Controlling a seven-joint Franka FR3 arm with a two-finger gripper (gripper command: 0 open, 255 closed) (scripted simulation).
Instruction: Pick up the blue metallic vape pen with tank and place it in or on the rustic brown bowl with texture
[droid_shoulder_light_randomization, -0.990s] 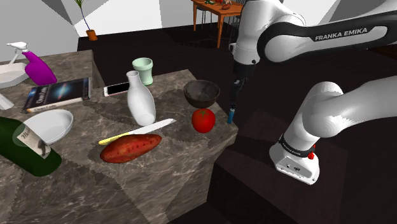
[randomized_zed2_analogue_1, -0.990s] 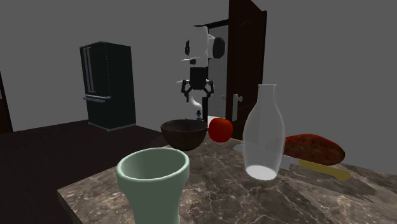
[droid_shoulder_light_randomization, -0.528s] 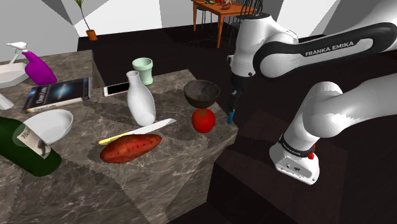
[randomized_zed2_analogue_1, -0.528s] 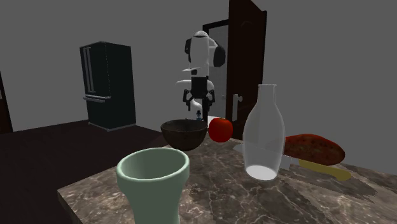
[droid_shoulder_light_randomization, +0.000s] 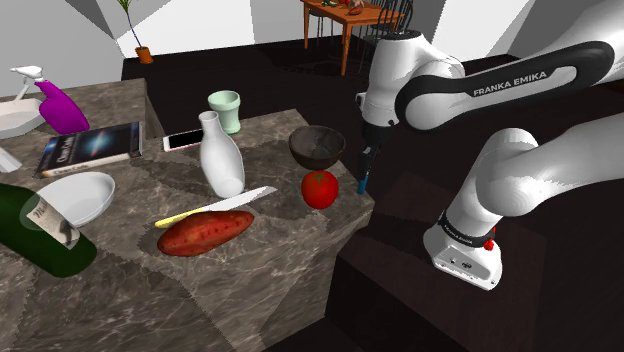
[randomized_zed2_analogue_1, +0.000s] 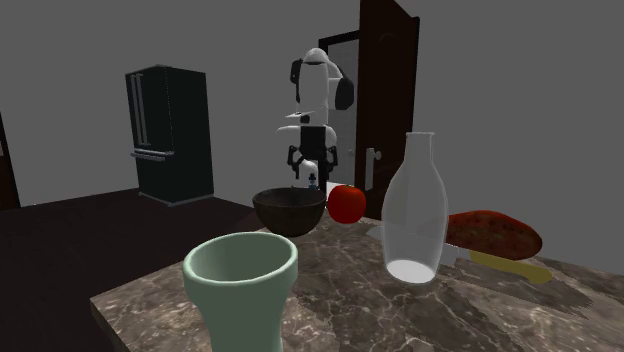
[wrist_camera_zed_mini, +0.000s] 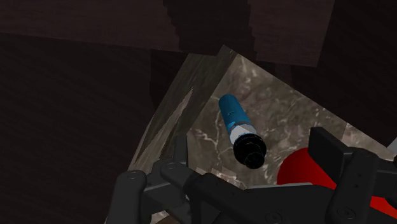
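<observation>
Hand (droid_shoulder_light_randomization: 366, 160) lower than second ago, gap to vape pen (droid_shoulder_light_randomization: 362, 183) at desk (droid_shoulder_light_randomization: 280, 250) corner smaller. Wrist joints swung toward shoulder view's left, nearer bowl (droid_shoulder_light_randomization: 317, 146). Hand turned about own axis (narrower outline in second exterior view).

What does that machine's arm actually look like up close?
The arm is a chain of rounded white segments with dark joints; one dark band carries white lettering, FRANKA EMIKA. It ends in an all-black two-fingered tool.
</observation>
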